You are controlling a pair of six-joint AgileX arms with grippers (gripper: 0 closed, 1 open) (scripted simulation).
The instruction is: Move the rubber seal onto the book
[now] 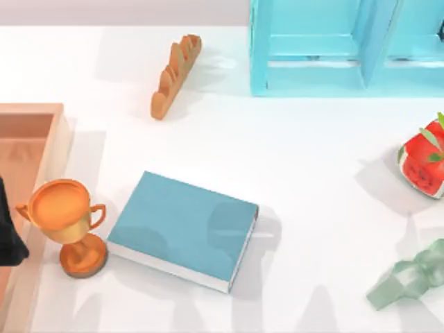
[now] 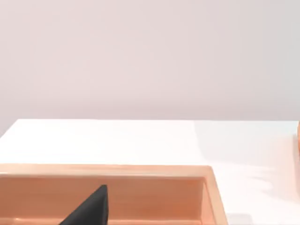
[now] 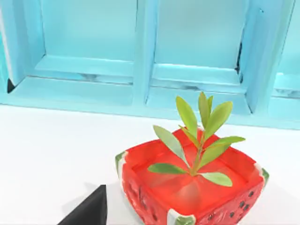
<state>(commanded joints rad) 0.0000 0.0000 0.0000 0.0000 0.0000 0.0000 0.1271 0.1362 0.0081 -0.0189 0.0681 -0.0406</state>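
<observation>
The book [image 1: 182,229], a closed teal-blue hardback with white page edges, lies flat on the white table, left of centre and near the front. The rubber seal lies at the table's front right. A black part of my left arm [image 1: 10,239] hangs at the table's left edge over a wooden tray, and a dark tip of my left gripper [image 2: 90,208] sits above the tray's inside. A dark tip of my right gripper [image 3: 89,210] hovers beside a watermelon-shaped planter, on the table's right side.
An orange trophy [image 1: 68,225] stands just left of the book. The wooden tray [image 1: 57,139] runs along the left edge. A bread loaf [image 1: 175,75] lies at the back, a light-blue shelf [image 1: 312,80] at the back right. The watermelon planter [image 1: 422,165] and the pale green rubber seal sit at the right.
</observation>
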